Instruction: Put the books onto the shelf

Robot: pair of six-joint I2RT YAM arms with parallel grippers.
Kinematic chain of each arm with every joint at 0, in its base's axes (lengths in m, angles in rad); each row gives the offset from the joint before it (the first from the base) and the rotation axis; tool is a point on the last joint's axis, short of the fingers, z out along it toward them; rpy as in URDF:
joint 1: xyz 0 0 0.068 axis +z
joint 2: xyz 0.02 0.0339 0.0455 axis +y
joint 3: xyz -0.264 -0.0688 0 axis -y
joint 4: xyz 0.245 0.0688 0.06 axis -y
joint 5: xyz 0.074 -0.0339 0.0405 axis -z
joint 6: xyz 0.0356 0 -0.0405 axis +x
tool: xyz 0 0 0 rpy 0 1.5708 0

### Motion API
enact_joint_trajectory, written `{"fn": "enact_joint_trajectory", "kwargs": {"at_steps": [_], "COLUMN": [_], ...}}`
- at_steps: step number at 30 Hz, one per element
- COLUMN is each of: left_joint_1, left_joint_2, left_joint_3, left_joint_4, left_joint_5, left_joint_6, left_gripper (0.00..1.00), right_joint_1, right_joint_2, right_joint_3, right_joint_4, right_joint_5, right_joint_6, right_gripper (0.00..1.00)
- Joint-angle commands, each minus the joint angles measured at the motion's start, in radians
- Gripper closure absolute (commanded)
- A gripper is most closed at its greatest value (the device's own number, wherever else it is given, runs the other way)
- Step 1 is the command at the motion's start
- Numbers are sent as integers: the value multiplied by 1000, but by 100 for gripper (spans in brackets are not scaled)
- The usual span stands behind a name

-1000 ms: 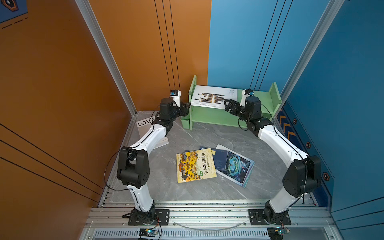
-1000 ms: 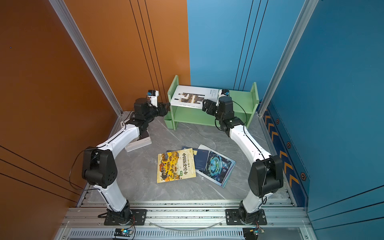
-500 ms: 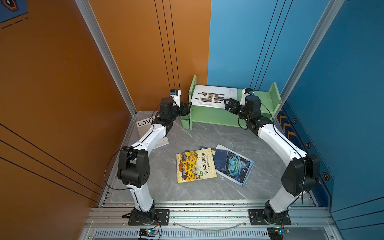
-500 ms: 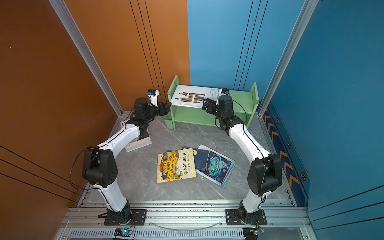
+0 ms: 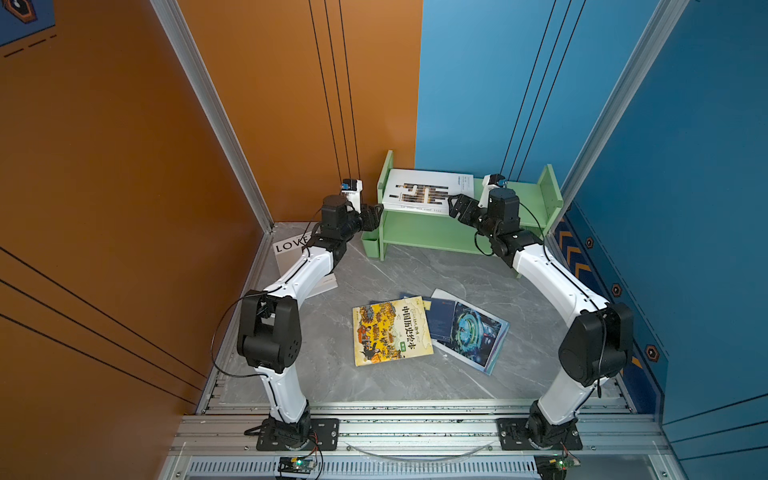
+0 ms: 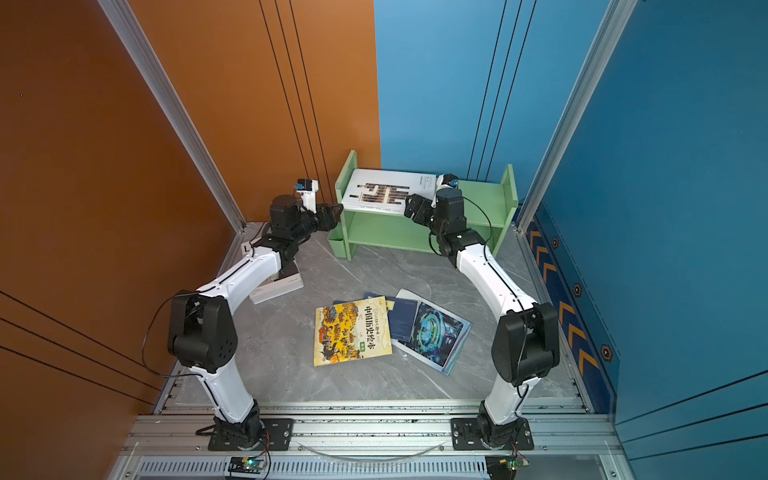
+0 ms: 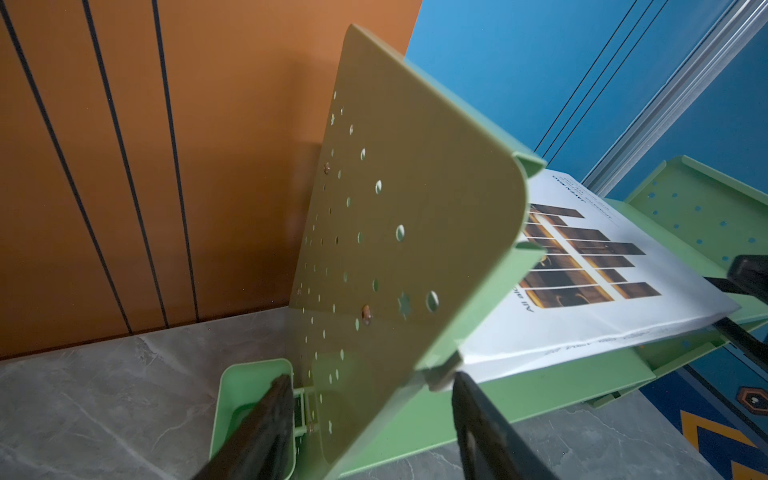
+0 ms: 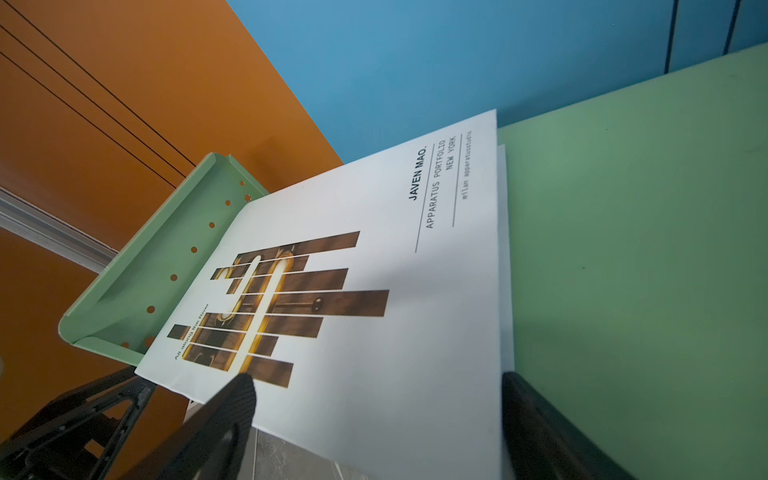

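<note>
Right fingers (image 8: 224,415) gape wide, gripping nothing, at the near edge of the thick, stiff white book (image 8: 374,291) lying flat on the light green metal shelf's (image 5: 424,232) top tier, where I'd judge the best hold; left fingers (image 7: 266,424) straddle its left end panel (image 7: 395,208), pinch unclear.

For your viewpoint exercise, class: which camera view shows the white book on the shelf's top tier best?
The right wrist view: the white book fills much of the picture and its cover lettering is readable. The left wrist view shows part of it behind the shelf's end panel. Both top views show it small, lying flat.
</note>
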Motion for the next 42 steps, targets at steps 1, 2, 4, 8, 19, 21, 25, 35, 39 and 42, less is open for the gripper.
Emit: {"fn": "enact_joint_trajectory", "kwargs": {"at_steps": [1,2,4,8,19,21,25,35,39,42], "left_joint_1": [-6,-5,-7,-8,3,13,39,193,317,425], "left_joint_2": [-19,-22,-29,-43,-171,-213,-302,-478,-451,-412], "left_joint_3": [2,0,-6,-12,-121,-158,-239,-403,-403,-428], "left_joint_4": [19,19,19,19,24,13,-21,-220,-363,-408], "left_joint_5": [0,-1,-3,-3,-43,-59,-103,-269,-285,-236], "left_joint_6": [3,3,4,4,6,1,-19,-117,-229,-329], "left_gripper": [38,38,37,34,12,7,2,2,2,2], "right_joint_1": [0,-2,-5,-9,-12,-12,-10,55,122,177], "right_joint_2": [12,13,13,16,-81,-115,-192,-381,-428,-454], "right_joint_3": [32,32,33,40,5,-11,-54,-199,-249,-291], "right_joint_4": [-15,-15,-15,-17,-62,-72,-101,-221,-260,-255], "right_joint_5": [-10,-11,-10,-13,50,59,70,86,133,166], "right_joint_6": [2,2,2,4,-56,-72,-101,-143,-148,-126], "right_gripper": [7,7,7,7,0,0,0,0,0,0]}}
